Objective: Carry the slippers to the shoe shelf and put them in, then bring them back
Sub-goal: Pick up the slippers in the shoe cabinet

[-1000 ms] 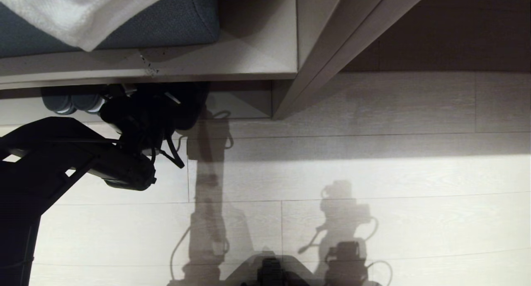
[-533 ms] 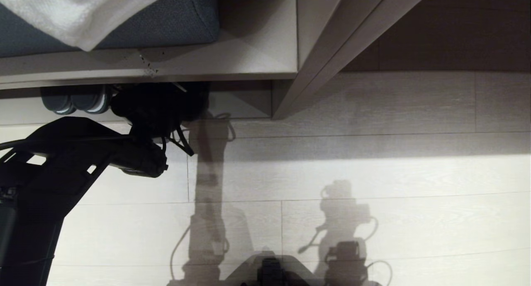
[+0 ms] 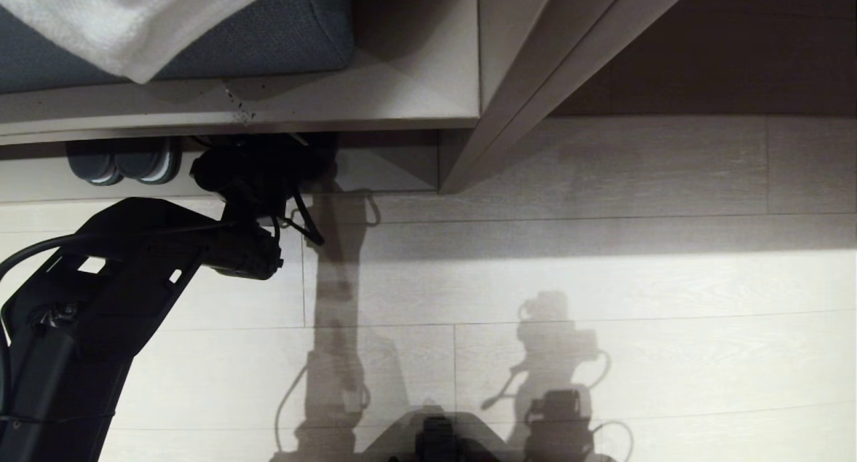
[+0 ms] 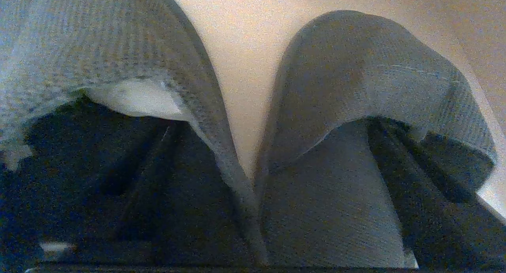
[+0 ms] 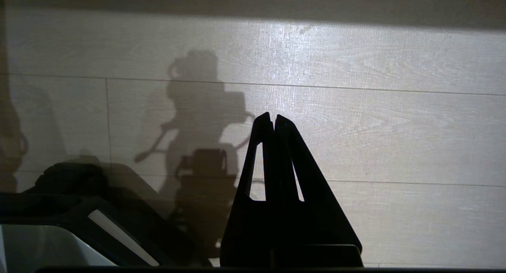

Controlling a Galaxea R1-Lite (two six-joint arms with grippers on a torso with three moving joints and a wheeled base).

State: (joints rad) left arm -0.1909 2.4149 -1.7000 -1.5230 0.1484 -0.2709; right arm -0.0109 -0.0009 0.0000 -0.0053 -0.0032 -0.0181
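The two slippers fill the left wrist view side by side, one [image 4: 99,47] and the other [image 4: 375,79], open heels toward the camera and inner walls touching. They lie on the pale board of the shoe shelf [image 3: 395,164]. My left gripper [image 4: 253,154] is open wide, with a dark finger [image 4: 130,178] reaching into each slipper's opening. In the head view the left gripper [image 3: 268,161] is tucked under the shelf's top board and hides most of the slippers [image 3: 315,157]. My right gripper [image 5: 272,116] is shut and empty, parked above the floor.
A second dark pair with pale sole edges [image 3: 124,164] sits in the shelf left of my left arm. A blue cushion [image 3: 268,40] with a white towel [image 3: 134,20] lies on the bench. A desk panel [image 3: 522,80] stands to the right. Pale plank floor [image 3: 602,281] lies in front.
My left arm has pushed forward and to the right, carrying the gripper deeper under the shelf's top board. More of the pale-soled pair shows. The right arm has not moved.
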